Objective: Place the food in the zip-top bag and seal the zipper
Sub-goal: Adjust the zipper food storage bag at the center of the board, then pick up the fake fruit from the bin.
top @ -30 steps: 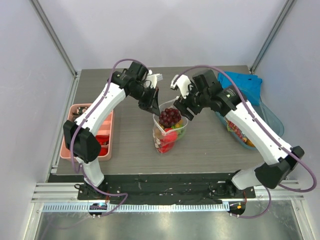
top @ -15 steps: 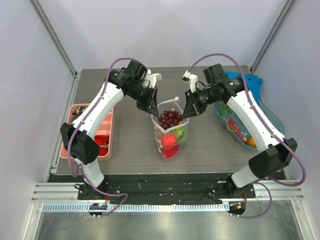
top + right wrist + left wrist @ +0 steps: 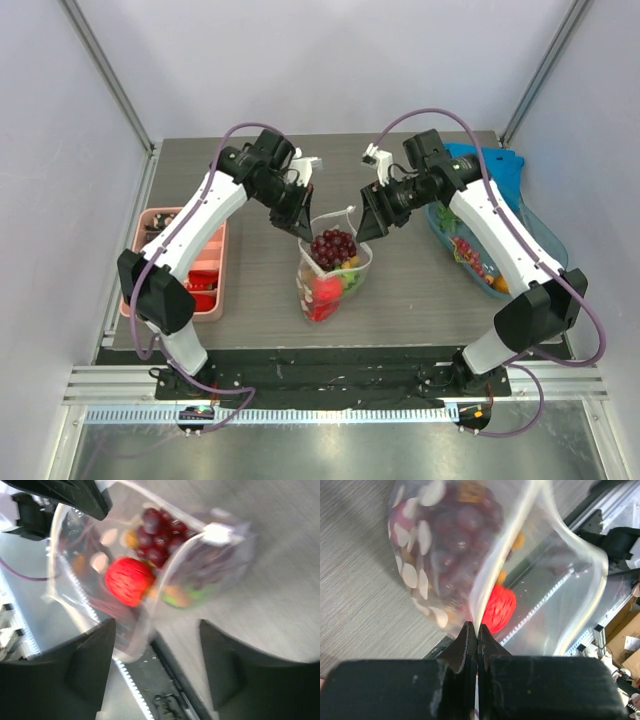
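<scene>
The left hand (image 3: 474, 630) is clamping shut on one rim of the zip-top bag (image 3: 330, 272), its 2 fingers pressing together with the clear film pinched between them, and it is holding the bag upright at the centre of the counter (image 3: 250, 290) in the overhead view. The right hand (image 3: 366, 224) is hovering at the opposite side of the mouth, its fingers standing apart with the rim passing through the gap and nothing visibly gripped. The food is sitting inside the bag: the grape bunch (image 3: 333, 244) is lying on top, a red piece (image 3: 129, 580) below it, with green and orange pieces alongside. More pieces are showing in the blue-tinted tub (image 3: 545, 240) at the right of the frame, so loading may not be finished. The zipper (image 3: 603, 567) is gaping wide. The step in hand seems to be filling the bag. The next move is calling for the right hand to swing back over the blue-tinted tub while the left hand keeps its grip on the open bag.
</scene>
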Motion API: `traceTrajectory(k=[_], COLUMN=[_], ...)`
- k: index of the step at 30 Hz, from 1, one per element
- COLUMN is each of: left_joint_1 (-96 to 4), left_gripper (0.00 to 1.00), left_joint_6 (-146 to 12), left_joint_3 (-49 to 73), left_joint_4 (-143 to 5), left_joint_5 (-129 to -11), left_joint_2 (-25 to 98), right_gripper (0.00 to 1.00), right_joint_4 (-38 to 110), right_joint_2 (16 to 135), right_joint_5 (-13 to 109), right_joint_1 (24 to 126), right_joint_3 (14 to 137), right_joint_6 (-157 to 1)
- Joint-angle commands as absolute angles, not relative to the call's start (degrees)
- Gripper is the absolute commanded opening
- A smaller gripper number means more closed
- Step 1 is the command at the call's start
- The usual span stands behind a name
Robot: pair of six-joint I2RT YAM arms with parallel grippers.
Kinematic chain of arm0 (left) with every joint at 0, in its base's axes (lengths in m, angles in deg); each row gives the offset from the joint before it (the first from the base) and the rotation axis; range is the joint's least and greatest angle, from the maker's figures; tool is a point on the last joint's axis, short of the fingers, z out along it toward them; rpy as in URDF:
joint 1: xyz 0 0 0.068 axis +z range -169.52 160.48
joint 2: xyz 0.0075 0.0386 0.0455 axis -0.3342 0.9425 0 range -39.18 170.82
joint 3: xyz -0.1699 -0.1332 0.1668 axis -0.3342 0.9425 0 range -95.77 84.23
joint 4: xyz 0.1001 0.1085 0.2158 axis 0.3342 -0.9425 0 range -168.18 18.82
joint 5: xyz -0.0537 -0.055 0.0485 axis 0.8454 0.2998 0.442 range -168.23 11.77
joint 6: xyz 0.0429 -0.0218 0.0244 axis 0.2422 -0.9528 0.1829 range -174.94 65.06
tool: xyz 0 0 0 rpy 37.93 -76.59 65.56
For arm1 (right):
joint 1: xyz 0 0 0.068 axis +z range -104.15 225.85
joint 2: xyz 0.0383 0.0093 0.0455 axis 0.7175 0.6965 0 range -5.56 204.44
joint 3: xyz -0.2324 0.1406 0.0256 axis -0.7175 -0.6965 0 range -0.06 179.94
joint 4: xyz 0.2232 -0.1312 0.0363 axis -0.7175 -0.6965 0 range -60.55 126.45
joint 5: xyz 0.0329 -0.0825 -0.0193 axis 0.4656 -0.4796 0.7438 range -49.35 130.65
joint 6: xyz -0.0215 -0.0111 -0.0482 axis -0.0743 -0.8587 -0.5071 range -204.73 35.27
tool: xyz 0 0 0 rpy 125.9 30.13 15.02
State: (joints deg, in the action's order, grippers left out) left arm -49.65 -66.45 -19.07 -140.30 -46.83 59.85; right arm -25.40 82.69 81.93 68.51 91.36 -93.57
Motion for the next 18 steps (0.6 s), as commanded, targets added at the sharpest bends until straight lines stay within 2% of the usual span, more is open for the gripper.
traceTrajectory(k=[1, 2, 5, 7, 13, 18], left_joint_1=[-49.76, -49.76, -49.76, -49.76, -49.76, -49.76], left_gripper=[0.00, 0.00, 0.00, 0.00, 0.00, 0.00], left_joint_6=[-66.63, -66.89, -67.33, -67.51, -67.69, -67.69], left_joint_3=[-18.95, -18.95, -18.95, -18.69, -18.16, -18.77], left_joint_4=[-136.22, -136.04, -135.52, -135.16, -134.29, -134.11], left_joint_5=[-48.26, -48.17, -48.00, -47.82, -47.91, -47.38], left_joint_2=[59.96, 60.14, 60.05, 60.05, 60.05, 60.40], right_gripper=[0.85, 0.96, 0.99, 1.00, 0.97, 0.91], right_joint_4=[-29.79, -32.08, -40.70, -45.44, -48.63, -48.99], right_joint_2=[81.28, 81.54, 83.55, 84.70, 87.69, 92.95], right_joint_5=[80.54, 81.94, 84.42, 83.37, 65.37, 52.55], right_joint_1=[63.09, 58.03, 49.75, 41.83, 27.43, 20.90], right_joint_3=[98.53, 99.68, 102.67, 102.34, 96.28, 95.83], right_joint_6=[-98.69, -100.88, -108.79, -114.14, -128.04, -136.14])
